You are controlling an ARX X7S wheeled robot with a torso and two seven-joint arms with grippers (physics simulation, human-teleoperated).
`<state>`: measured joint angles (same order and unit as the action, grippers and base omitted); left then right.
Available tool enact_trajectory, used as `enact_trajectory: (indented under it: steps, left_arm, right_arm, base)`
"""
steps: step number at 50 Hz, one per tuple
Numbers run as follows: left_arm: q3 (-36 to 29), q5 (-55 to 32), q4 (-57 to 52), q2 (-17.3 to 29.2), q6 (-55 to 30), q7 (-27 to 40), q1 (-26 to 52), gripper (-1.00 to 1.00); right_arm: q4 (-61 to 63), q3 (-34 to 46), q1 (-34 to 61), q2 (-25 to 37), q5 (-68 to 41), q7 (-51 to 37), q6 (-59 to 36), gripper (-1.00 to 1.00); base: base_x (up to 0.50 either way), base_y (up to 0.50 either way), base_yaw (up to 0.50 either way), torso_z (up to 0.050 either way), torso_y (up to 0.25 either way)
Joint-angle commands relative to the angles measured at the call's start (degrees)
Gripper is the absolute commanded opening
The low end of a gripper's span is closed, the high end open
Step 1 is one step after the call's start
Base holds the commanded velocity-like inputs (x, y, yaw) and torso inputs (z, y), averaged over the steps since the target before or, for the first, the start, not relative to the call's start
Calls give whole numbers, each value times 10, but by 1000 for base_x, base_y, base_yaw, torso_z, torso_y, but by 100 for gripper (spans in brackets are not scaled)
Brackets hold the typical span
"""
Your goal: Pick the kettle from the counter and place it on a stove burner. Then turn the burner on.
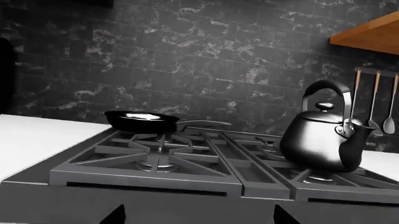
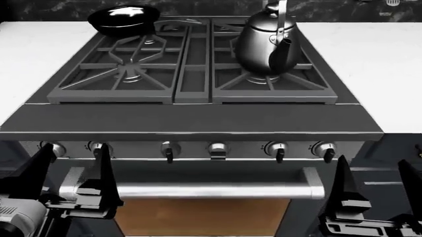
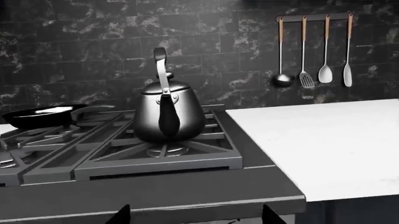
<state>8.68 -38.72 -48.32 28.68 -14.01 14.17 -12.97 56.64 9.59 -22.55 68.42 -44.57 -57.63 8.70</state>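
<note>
A white stone counter (image 2: 389, 64) flanks a dark grey stove (image 2: 191, 118) on both sides, backed by a black marbled tile wall (image 1: 187, 56). The stove's cast-iron grates span four burners, with a row of control knobs (image 2: 218, 149) along the front panel and a silvery oven handle (image 2: 197, 190) below.

The kettle (image 2: 267, 42) stands upright on the near right stove burner (image 2: 264, 78), its base covering most of the ring. Its short curved spout points toward the near edge of the stove, and the tall arched handle runs near to far over the knobbed lid. The top of the handle is cut off in the head view.

A glossy black pan (image 2: 124, 19) sits on the far left burner, handle reaching right toward the stove's middle. Four utensils (image 3: 311, 74) hang from a rail on the wall beyond the right counter; a wooden shelf (image 1: 371, 32) edges in above them.

Both arms hang low before the oven, well apart from the kettle. The left gripper (image 2: 72, 173) has its fingers spread with nothing between them; the right gripper (image 2: 376, 185) also appears spread and empty, though its outer finger is cut off at the frame's edge.
</note>
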Motion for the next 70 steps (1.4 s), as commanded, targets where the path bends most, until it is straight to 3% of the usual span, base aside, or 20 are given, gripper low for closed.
enact_trajectory:
  steps: [1,43,55,64,70]
  left_arm:
    - [-5,8,8,-5,10,-5,-8,100]
    - [-14,9,27,-17,32,-8,-14,100]
    - [-15,6,28,-18,37,-8,-12,100]
    - [-14,10,31,-20,45,-10,-19,100]
    - [-15,16,36,-26,60,-19,-31,100]
  right_arm:
    - [-4,-1,-16,6,3,-3,8,100]
    - [-29,-23,-54,10,2,3,52,100]
    - [-18,-79,-22,97,-109,-43,30,100]
    - [-44,-187,-144,132,-170,-13,39,100]
    - [-58,-239,-153,145,-227,11,10,100]
  base:
    - [0,0,0,-50,-49]
    - [0,0,0,-45,-46]
    - [0,0,0,0,0]
    - [0,0,0,0,0]
    - [0,0,0,0,0]
